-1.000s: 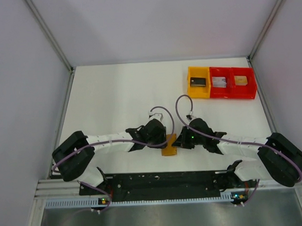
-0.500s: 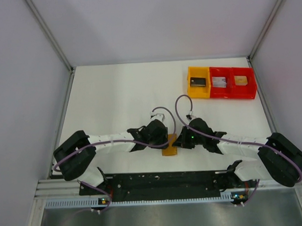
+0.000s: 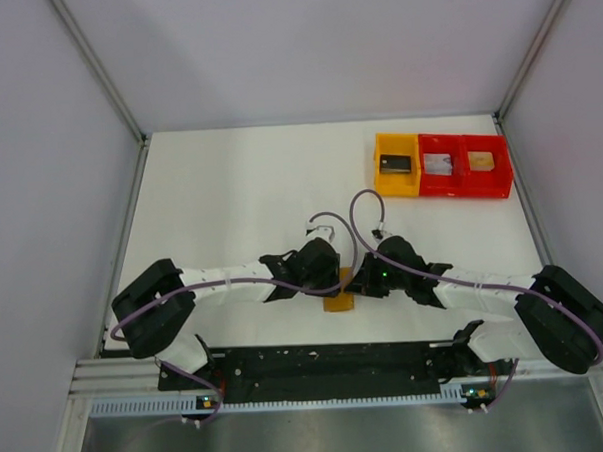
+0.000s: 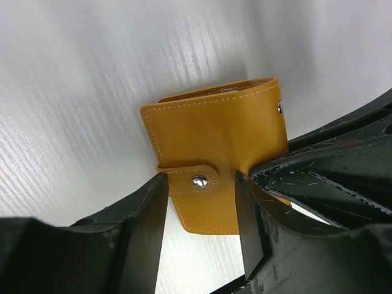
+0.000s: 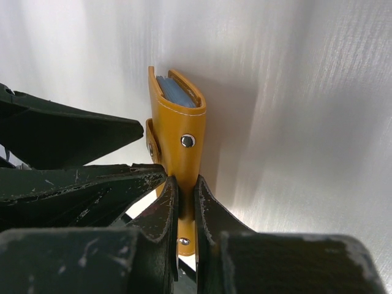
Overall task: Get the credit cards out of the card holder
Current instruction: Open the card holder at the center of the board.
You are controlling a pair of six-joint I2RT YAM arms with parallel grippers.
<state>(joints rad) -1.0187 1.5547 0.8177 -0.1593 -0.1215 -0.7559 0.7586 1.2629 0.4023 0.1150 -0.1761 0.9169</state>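
Lower centre of the white bench [image 3: 230,189], between the two arms: the small tan-orange leather-like card holder [image 5: 180,131]. The right wrist view catches it edge-on, long axis running up the frame, with thin pale grey-blue credit cards [image 5: 174,92] peeking from the top end. The right jaws are pinched narrow on its lower part. The left jaws stand half-wide, straddling the strap tab [image 4: 195,179] with its silver snap

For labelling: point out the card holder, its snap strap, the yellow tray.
card holder [image 4: 214,131]: left wrist view, outer face
snap strap [image 4: 182,175]: left wrist view, tab leather
yellow tray [image 3: 397,191]: top external view, near wall
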